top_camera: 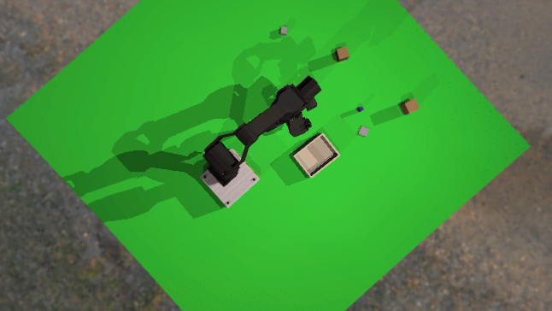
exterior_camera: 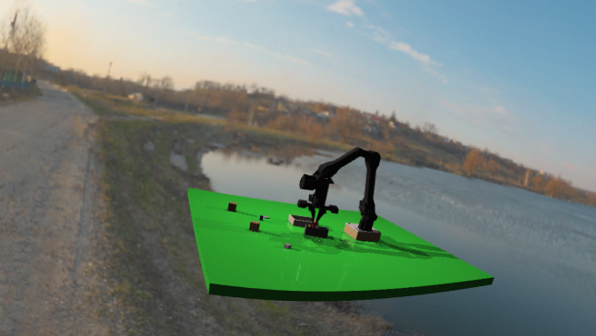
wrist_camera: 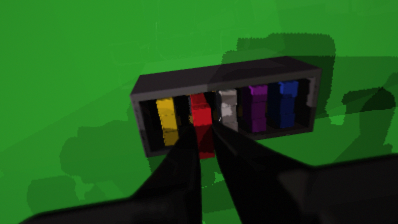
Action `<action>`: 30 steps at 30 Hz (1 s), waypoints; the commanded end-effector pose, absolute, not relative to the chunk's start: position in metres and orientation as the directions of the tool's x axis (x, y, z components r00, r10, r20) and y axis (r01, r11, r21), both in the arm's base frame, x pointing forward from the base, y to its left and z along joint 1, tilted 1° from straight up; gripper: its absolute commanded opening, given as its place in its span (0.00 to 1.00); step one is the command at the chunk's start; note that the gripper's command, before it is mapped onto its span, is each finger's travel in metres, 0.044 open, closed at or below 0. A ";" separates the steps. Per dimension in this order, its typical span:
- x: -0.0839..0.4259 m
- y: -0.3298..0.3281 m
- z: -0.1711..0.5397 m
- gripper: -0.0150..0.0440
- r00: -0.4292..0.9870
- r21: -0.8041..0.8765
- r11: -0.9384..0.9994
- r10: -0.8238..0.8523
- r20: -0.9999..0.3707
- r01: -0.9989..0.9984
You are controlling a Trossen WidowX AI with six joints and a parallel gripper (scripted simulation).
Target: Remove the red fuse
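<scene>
My gripper (exterior_camera: pixel 314 223) (wrist_camera: pixel 203 132) is shut on the red fuse (wrist_camera: pixel 201 116), above the fuse block (exterior_camera: pixel 316 232) (wrist_camera: pixel 175 80). The red fuse stands higher than its neighbours, its near end overlapping the block's near wall in the wrist view; whether its lower end is clear of the slot cannot be told. The yellow fuse (wrist_camera: pixel 167 117) and white fuse (wrist_camera: pixel 228 107) sit in the block on either side, with the purple fuse (wrist_camera: pixel 258 107) and blue fuse (wrist_camera: pixel 287 103) farther right. The tray (top_camera: pixel 302 166) (exterior_camera: pixel 297 222) shows no fuse. The arm hides the block in the top view.
Two brown cubes (top_camera: pixel 342 54) (top_camera: pixel 410 107) stand beyond the arm and tray. Small grey blocks (top_camera: pixel 284 31) (top_camera: pixel 363 131) and a small purple piece (top_camera: pixel 361 108) lie on the green top. The arm's base plate (top_camera: pixel 232 188) is left of the tray in the top view.
</scene>
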State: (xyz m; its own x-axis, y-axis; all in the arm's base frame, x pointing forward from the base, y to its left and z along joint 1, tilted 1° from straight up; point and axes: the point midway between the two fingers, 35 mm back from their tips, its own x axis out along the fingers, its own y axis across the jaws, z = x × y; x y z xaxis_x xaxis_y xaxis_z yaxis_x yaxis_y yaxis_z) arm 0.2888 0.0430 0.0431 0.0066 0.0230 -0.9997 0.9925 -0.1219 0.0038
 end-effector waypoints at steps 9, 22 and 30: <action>0.290 0.042 0.050 0.25 0.010 0.007 -0.123 0.020 -1.000 0.992; 0.289 0.042 0.056 0.25 0.010 0.007 -0.124 0.019 -1.000 0.992; 0.289 0.042 0.060 0.25 0.010 0.007 -0.124 0.018 -1.000 0.992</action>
State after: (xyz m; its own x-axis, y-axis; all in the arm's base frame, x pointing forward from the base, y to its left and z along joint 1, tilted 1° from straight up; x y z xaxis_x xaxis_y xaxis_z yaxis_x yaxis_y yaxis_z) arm 0.2882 0.0427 0.0579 0.0062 0.0229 -0.9997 0.9924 -0.1227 0.0034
